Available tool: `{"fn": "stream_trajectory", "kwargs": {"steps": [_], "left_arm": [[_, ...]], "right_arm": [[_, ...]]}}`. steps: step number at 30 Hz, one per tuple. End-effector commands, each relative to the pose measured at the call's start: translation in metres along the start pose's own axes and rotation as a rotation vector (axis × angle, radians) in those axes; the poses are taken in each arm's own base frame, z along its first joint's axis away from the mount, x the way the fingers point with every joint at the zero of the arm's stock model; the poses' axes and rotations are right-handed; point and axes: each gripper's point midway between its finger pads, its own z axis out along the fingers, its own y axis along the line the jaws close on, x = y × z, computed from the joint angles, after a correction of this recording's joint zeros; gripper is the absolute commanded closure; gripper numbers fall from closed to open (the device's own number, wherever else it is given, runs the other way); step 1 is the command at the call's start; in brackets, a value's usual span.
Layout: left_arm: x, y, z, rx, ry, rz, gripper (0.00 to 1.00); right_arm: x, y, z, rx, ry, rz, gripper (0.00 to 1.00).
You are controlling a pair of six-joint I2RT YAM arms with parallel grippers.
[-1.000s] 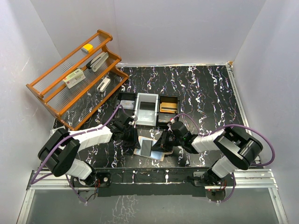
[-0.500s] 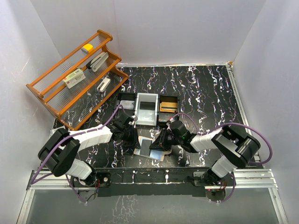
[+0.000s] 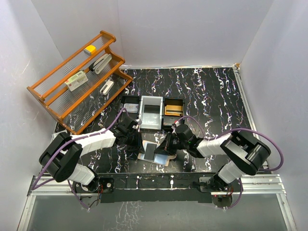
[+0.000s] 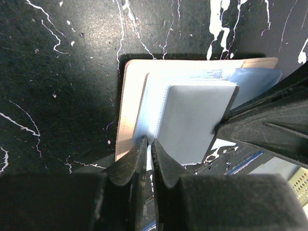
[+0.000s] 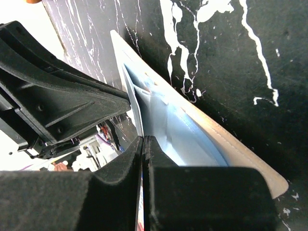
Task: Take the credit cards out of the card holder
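My left end effector (image 4: pixel 149 143) pinches the edge of the card holder (image 4: pixel 130 96), at the bottom of the frame. My right end effector (image 5: pixel 144 139) is pressed together at its open inside.

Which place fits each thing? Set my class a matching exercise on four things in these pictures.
1. beige leather card holder
2. orange-brown wooden stepped rack
3. black-and-grey three-compartment tray
4. orange-brown plastic cards

A. in the tray's right compartment
B. lying open near the front edge of the black marbled table
C. at the far left
D. mid-table, just beyond the card holder

Pairs: 1-B, 2-C, 3-D, 4-A
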Motion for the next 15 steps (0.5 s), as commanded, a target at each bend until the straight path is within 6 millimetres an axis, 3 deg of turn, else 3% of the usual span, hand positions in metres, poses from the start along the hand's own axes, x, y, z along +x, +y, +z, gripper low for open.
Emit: {"fn": "stream_trajectory", "kwargs": {"steps": [1,10,15], "left_arm": [[0.017,0.022,0.002,-0.094,0.055,0.003,0.92],[0.019,0.024,0.000,-0.098,0.054,-0.001,0.92],[0.018,0.024,0.000,-0.098,0.053,0.002,0.92]], "right_arm": [[0.002,0.006,-0.007,-0.028,0.004,-0.053,1.00],[-0.002,-0.002,-0.014,0.002,-0.011,-0.039,1.00],[-0.004,0.003,-0.018,-0.017,-0.007,-0.042,1.00]]}}
